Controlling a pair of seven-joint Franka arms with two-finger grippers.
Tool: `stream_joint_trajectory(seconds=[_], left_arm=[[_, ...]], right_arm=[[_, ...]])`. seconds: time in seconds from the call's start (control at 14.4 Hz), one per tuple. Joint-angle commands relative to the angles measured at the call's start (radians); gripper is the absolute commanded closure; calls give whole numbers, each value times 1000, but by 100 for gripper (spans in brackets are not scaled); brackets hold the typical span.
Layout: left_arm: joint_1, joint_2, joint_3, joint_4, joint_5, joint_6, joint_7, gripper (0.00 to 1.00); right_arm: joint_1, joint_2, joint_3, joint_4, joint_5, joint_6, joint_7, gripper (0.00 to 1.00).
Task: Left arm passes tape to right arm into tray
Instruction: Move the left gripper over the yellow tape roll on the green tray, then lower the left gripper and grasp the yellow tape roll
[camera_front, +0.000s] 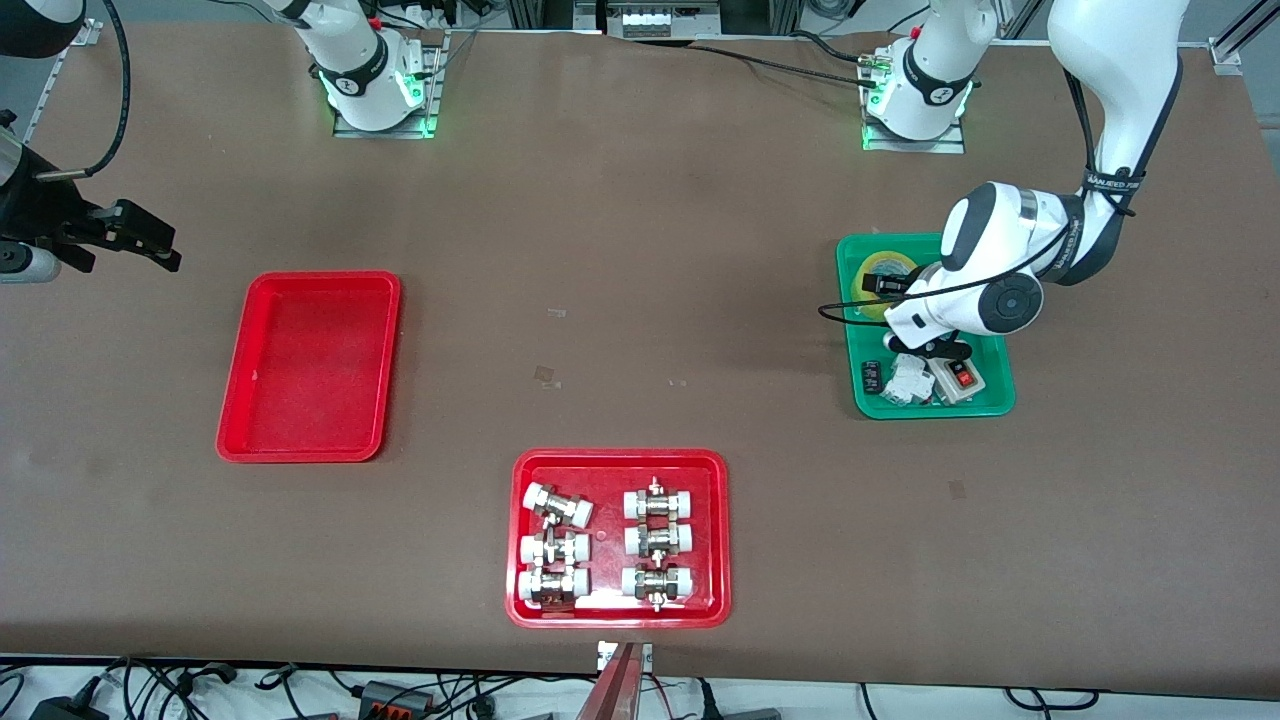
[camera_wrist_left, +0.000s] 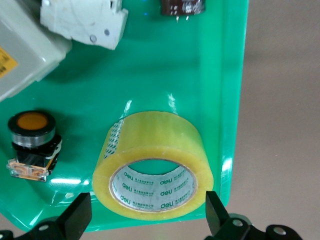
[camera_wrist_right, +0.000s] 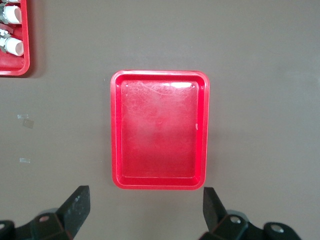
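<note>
The tape (camera_wrist_left: 152, 167), a translucent yellow roll with a pale printed core, lies in the green tray (camera_wrist_left: 200, 75) at the tray's 12 o'clock end. The left gripper (camera_wrist_left: 148, 215) hangs over it, fingers spread either side. The right gripper (camera_wrist_right: 145, 210) waits spread above the table beside the red tray (camera_wrist_right: 159, 131); only the left wrist view shows an orange pushbutton (camera_wrist_left: 31, 142)

The left hand (camera_wrist_left: 147, 216) hangs low over the green tray (camera_wrist_left: 200, 75), fingers spread wide, one on each side of the tape (camera_wrist_left: 150, 165) with a gap at both flanks. The tray rim runs close beside one finger; a push button (camera_wrist_left: 31, 142) and white parts crowd the tray past the other. The right hand (camera_wrist_right: 145, 212) hovers with spread fingers above bare desk (camera_wrist_right: 260, 100) just beside the red tray (camera_wrist_right: 116, 135), nothing blocking it.
</note>
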Motion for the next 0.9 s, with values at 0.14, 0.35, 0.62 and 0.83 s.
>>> stream_joint_trajectory(seconds=[0.14, 0.35, 0.62, 0.83], left_arm=[[15, -40, -2, -78, 26, 32, 11, 0], [36, -37, -1, -114, 28, 97, 58, 0], [48, -35, -1, -128, 44, 111, 68, 0], [62, -30, -1, -167, 55, 181, 68, 3]], right_arm=[[-3, -6, 1, -6, -7, -6, -13, 0], [-3, 0, -4, -6, -4, 3, -15, 0], [-3, -1, -4, -6, -3, 2, -13, 0], [-6, 0, -4, -6, -1, -3, -13, 0]])
